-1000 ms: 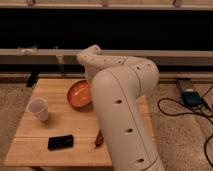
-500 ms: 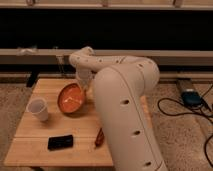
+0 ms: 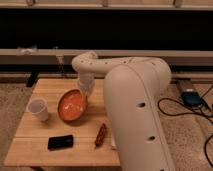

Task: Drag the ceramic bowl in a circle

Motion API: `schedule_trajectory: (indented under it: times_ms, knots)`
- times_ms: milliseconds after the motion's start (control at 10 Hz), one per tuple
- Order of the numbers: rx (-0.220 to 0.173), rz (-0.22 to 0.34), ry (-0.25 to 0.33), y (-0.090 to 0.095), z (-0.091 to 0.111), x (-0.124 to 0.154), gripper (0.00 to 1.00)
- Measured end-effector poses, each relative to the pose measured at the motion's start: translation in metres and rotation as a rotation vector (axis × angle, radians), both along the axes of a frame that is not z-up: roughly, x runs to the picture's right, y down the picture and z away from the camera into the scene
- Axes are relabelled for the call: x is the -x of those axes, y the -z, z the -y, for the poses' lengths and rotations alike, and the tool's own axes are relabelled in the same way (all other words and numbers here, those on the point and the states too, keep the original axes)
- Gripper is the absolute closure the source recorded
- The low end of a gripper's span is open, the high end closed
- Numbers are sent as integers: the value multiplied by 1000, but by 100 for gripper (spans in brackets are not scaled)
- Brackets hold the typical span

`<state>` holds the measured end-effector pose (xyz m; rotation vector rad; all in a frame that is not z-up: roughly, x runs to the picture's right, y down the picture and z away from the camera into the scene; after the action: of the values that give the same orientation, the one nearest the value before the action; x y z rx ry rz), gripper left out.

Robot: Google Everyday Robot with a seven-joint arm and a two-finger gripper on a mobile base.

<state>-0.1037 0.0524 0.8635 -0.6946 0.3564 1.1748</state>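
Since half a second ago the bowl [image 3: 73, 105] has moved toward the front of the table, tilted above the worktop [image 3: 50, 90]. At its upper-right rim, the claw [image 3: 85, 90] seems clenched on the bowl, which lies down-left of it.

Counted around the wooden table [image 3: 47, 145]: one ceramic bowl [image 3: 72, 105], one white cup [image 3: 38, 109], one black phone-like slab [image 3: 60, 142], one reddish-brown packet [image 3: 100, 135]. One gripper [image 3: 84, 90], over the table's middle at the bowl's far rim.
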Motion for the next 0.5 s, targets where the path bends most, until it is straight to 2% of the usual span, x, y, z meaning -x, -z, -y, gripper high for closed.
schedule_trajectory:
  times_ms: [200, 500]
  knots:
    - [32, -44, -9, 8, -13, -27, 100]
    - [37, -86, -17, 37, 3, -45, 100]
